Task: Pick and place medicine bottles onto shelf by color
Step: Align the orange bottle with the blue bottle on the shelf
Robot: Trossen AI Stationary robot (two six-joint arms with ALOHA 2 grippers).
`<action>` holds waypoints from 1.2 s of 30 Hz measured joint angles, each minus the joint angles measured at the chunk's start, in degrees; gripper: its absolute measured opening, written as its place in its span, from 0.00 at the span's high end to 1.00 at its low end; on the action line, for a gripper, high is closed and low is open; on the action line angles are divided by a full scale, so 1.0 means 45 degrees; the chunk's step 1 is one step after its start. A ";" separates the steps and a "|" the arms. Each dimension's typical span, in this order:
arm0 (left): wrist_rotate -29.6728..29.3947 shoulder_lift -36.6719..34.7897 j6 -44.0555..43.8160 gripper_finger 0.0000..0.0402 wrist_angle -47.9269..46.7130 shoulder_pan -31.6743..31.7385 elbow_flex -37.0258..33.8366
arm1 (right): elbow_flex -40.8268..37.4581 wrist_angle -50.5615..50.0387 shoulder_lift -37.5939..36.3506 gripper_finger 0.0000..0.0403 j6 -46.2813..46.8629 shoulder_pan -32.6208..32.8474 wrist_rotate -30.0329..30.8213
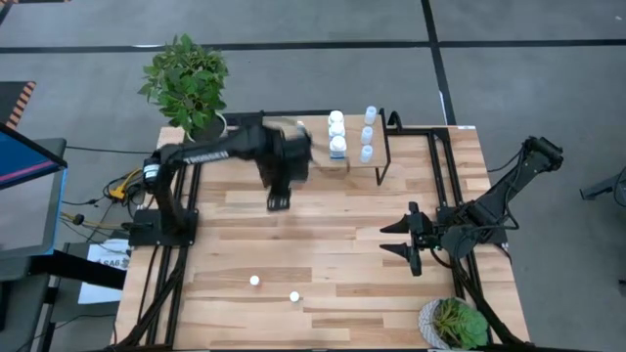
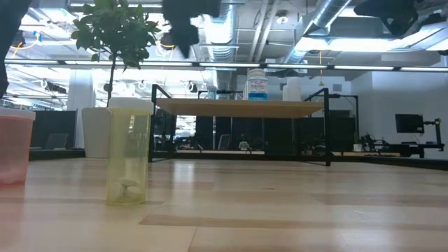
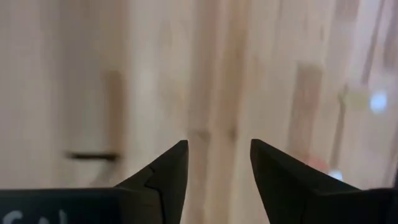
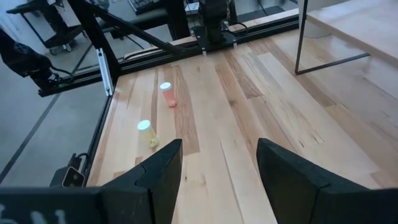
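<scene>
The shelf (image 1: 358, 168) stands at the table's far edge, and shows in the low view (image 2: 241, 107). On it stand three white bottles (image 1: 336, 131) in a row and three pale blue bottles (image 1: 368, 134) beside them. Two small bottles stand on the table near its front edge: a yellowish one (image 1: 292, 295) (image 2: 128, 157) and a reddish one (image 1: 254, 281) (image 4: 166, 91). My left gripper (image 1: 279, 202) (image 3: 219, 146) is open and empty over the table, in front of the shelf's left end. My right gripper (image 1: 406, 240) (image 4: 219, 146) is open and empty at the right.
A potted plant (image 1: 191, 83) stands at the far left corner and another (image 1: 455, 323) at the near right corner. Black frame rails (image 1: 156, 293) run along the table's left and right sides. Bare wood lies between the shelf and the two small bottles.
</scene>
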 joint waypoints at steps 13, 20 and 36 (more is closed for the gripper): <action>-0.0005 -0.3961 -0.4346 0.61 0.4053 -0.4890 -0.7755 | 0.0010 0.0141 0.0002 0.44 0.0019 0.0000 0.0003; -0.1888 -0.6315 -0.8858 0.61 0.8027 -0.7542 -1.2224 | 0.0010 0.0132 0.0000 0.44 -0.0001 0.0000 0.0005; -0.3187 -0.5449 -0.9712 0.61 1.0210 -1.0838 -1.3729 | 0.0010 0.0131 0.0005 0.44 -0.0005 -0.0029 0.0015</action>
